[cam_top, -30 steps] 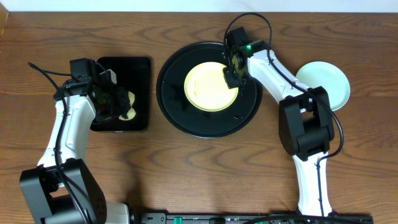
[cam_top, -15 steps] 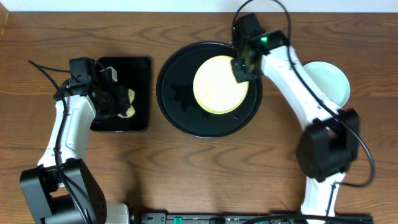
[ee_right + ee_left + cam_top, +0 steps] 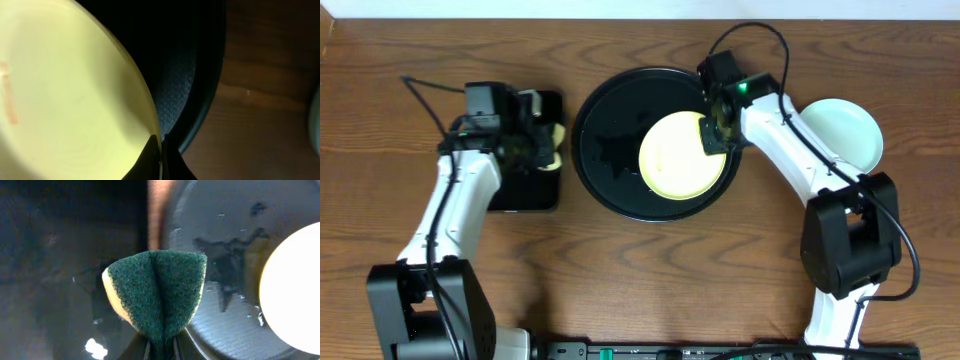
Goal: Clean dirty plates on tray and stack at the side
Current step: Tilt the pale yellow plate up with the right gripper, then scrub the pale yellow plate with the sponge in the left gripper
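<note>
The pale yellow plate (image 3: 680,158) sits over the right half of the round black tray (image 3: 605,150), and my right gripper (image 3: 712,136) is shut on its right rim. In the right wrist view the fingers (image 3: 161,161) pinch the plate (image 3: 65,100) at its edge, with an orange smear (image 3: 8,97) on its face and the tray (image 3: 186,85) beneath. A pale blue-green plate (image 3: 842,136) lies on the table at the right. My left gripper (image 3: 542,150) is shut on a folded green-and-yellow sponge (image 3: 157,292), held just left of the tray (image 3: 225,230).
A smaller rectangular black tray (image 3: 515,190) lies under the left gripper, wet and glossy. Water drops and streaks show on the round tray's floor (image 3: 227,287). The brown wooden table (image 3: 650,270) runs around everything.
The right gripper has dragged the yellow plate toward the tray's right side. The left arm has swung up and right with the sponge, from the rectangular tray toward the round tray.
</note>
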